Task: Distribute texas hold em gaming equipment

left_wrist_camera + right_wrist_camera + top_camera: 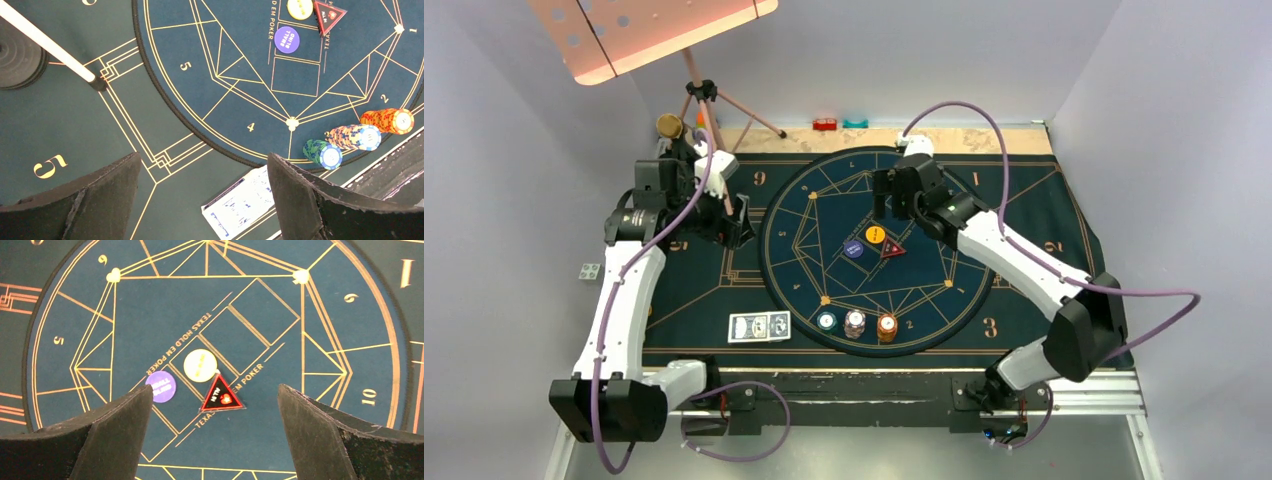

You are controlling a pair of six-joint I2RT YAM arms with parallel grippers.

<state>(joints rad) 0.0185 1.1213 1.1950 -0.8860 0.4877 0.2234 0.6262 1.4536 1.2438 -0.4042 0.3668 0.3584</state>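
Top external view: we see the gear gathered in two spots, with nothing yet dealt out to the numbered seats. The cards (759, 327) lie together on the mat (1044, 200) at its near edge, just left of the round centre. Three chip stacks (855, 323) stand side by side just inside that circle's near rim. The yellow disc (875, 235), purple disc (853, 250) and red triangle (891, 249) sit close together in the middle. The left gripper (205, 200) hangs over the mat's left part, fingers apart and empty. The right gripper (215, 440) hovers above the three markers, also spread wide and holding nothing. We judge the whole distribution is left to do.
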